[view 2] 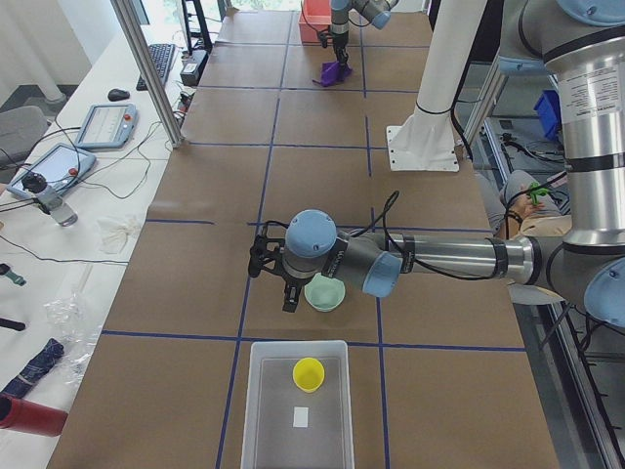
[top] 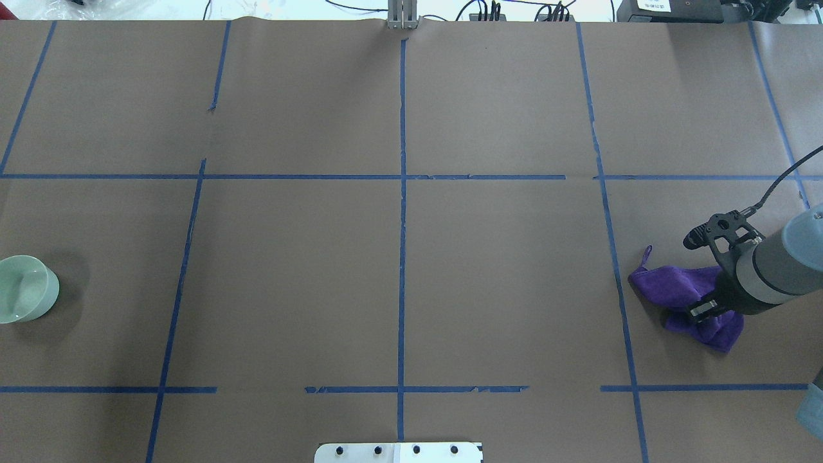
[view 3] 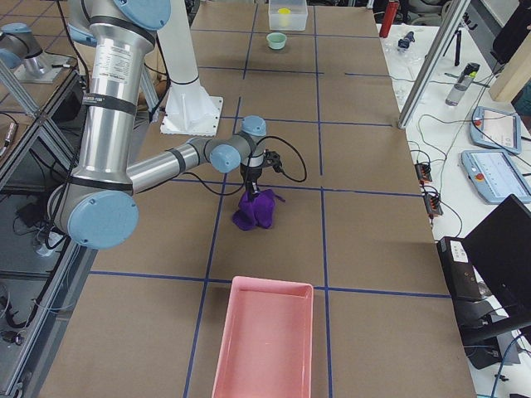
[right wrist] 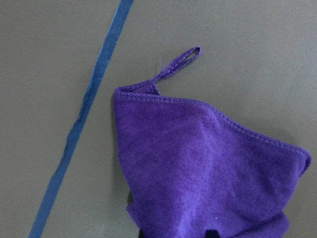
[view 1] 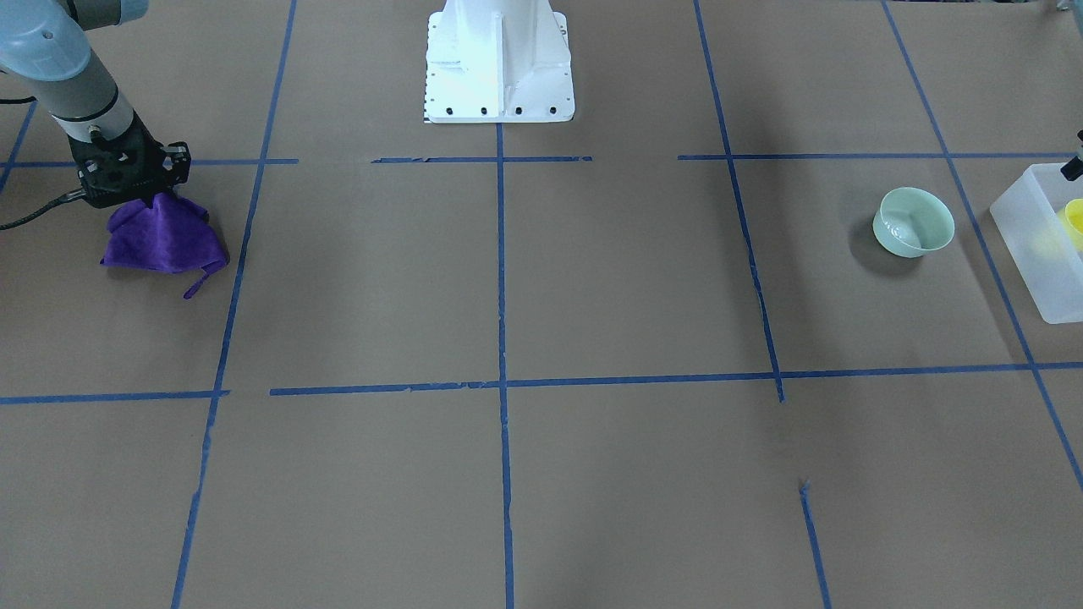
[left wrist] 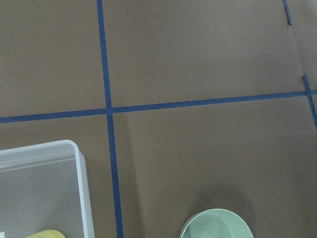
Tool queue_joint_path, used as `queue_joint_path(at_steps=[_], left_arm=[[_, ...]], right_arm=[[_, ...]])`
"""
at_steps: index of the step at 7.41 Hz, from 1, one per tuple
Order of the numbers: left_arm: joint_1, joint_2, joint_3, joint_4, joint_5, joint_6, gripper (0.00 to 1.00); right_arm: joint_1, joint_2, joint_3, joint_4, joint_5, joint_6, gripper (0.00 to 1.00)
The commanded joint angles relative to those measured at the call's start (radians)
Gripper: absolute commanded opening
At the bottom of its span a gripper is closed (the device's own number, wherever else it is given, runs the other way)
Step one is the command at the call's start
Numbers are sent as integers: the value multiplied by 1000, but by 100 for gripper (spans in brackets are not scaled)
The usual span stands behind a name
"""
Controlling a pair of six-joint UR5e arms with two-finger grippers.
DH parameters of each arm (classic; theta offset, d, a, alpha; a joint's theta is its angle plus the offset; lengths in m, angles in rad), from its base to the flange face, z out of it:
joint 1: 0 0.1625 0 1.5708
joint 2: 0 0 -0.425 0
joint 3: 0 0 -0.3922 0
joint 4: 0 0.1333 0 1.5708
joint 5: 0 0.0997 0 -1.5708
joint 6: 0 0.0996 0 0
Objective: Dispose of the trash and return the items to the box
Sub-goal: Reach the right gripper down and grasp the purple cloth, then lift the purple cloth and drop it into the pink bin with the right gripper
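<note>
The pale mint-green bowl stands upright on the table beside the frosted box. It also shows in the overhead view and the left wrist view. The yellow cup stands inside the box. My left gripper hovers next to the bowl; it is open. My right gripper is closing on a purple cloth, whose top is pulled up into a peak while its lower part rests on the table.
A pink tray lies at the table's end on the robot's right, beyond the cloth. The white robot base stands at the middle of the table's robot side. Blue tape lines cross the brown paper cover.
</note>
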Motion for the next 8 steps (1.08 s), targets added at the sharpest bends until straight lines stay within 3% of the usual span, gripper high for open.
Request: queue_joint_path(at_steps=[1,2,3,4,5,6,7,8], left_arm=[[2,0,-9,-2,-1,-1,100],[2,2,-9,-17,-1,-1,100],[2,8,-9,-15,-37,-1,100],[2,9,-9,-15,-63,-1,100],[3,17,-7,-17,-64,-1,100],[3,17,-7,-18,-64,-1,100],[5,15,-9,-28,-65,2,100],[57,15,-4,-116,-65,2,100]], right_arm=[[158,-13,18,-10,70,-7,0],[366,-20,25,-69,215,-121,0],[619,-14,22,-214,279,-415,0],[799,15,-1,-401,267,-713,0],[974,179,-91,-611,249,-898,0],[1067,279,-194,-686,174,-1044,0],[1098,301,-278,-680,73,-1172,0],[1103,294,-363,-615,63,-1208,0]])
